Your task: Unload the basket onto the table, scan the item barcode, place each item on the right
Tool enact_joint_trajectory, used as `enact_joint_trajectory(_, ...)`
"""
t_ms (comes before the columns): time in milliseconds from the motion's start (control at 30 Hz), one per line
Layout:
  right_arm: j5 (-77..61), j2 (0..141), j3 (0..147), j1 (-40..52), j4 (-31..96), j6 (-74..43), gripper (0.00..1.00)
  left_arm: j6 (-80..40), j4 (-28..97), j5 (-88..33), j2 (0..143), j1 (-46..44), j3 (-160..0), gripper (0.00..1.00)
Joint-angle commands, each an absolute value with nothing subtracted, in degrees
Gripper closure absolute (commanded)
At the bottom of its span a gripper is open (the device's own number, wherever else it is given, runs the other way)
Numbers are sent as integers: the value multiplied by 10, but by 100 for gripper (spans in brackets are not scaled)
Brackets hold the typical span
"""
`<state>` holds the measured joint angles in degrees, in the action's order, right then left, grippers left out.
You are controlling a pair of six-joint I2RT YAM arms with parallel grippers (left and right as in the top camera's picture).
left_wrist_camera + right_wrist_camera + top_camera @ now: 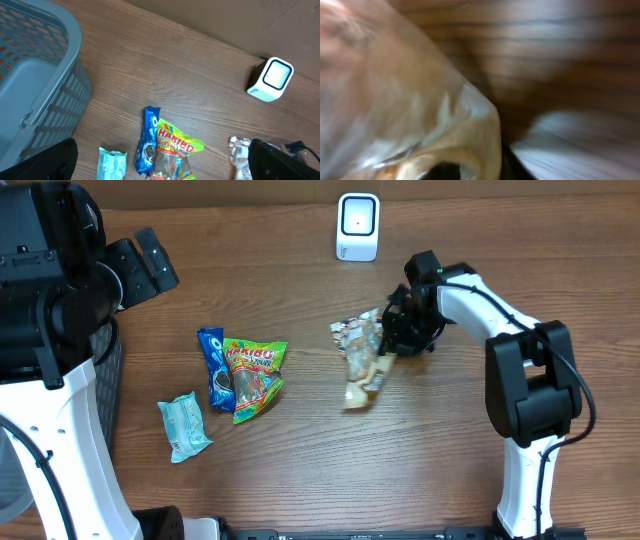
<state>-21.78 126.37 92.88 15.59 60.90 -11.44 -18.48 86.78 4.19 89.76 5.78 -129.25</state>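
Observation:
The item, a crumpled clear and silver snack bag [362,360], lies on the wooden table right of centre. Its silver end [239,155] shows low in the left wrist view. My right gripper [398,330] is pressed against the bag's right upper end. In the right wrist view the bag [395,90] fills about the left half of the picture as a blur and hides the jaws. The white barcode scanner [358,227] stands at the table's far edge, above the bag; the left wrist view shows the scanner [270,79] too. My left gripper [150,265] hangs open and empty at the far left, fingertips [50,160] wide apart.
A Haribo bag [252,375], a blue Oreo pack [213,365] and a light teal packet [183,425] lie left of centre. A grey plastic basket [35,75] stands at the left edge of the table.

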Motion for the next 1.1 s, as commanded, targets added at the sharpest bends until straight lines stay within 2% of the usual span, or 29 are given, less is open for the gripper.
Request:
enact_joint_trajectory(0,-9,1242,972,152,646,-120,68,-193,867,49,893,60,-1294,0)
enact_joint_trajectory(67,4,1241,1002,152,676,-119,57,-193,867,49,893,60,-1294,0)
enact_joint_trajectory(133,4,1241,1027,152,701,-100,34,-193,867,49,893,60,-1294,0)
enact_joint_trajectory(167,4,1241,1041,152,716,-91,18,-193,867,49,893,60,-1294,0)
enact_joint_trajectory(200,6,1241,1056,152,729,-89,11,-193,867,49,893,60,-1294,0)
enact_joint_trajectory(267,5,1241,1076,152,742,-90,11,-193,867,49,893,60,-1294,0)
enact_joint_trajectory(333,-8,1241,1117,152,774,-89,14,-193,867,49,893,60,-1294,0)
enact_joint_trajectory(400,-44,1241,1162,153,811,-78,26,-193,867,49,893,60,-1294,0)
enact_joint_trajectory(433,-68,1241,1177,153,824,-69,37,-193,867,49,893,60,-1294,1)
enact_joint_trajectory(467,-114,1241,1195,154,839,-55,73,-193,867,49,893,60,-1294,0)
enact_joint_trajectory(533,-146,1241,1195,157,839,-55,96,-193,867,49,893,60,-1294,0)
enact_joint_trajectory(733,-159,1243,1119,171,782,-55,96,-193,867,49,894,60,-1294,0)
enact_joint_trajectory(900,-227,1243,1010,170,700,-40,96,-193,867,49,896,60,-1294,0)
enact_joint_trajectory(1067,-196,1243,940,158,648,-40,96,-193,867,49,896,60,-1294,0)
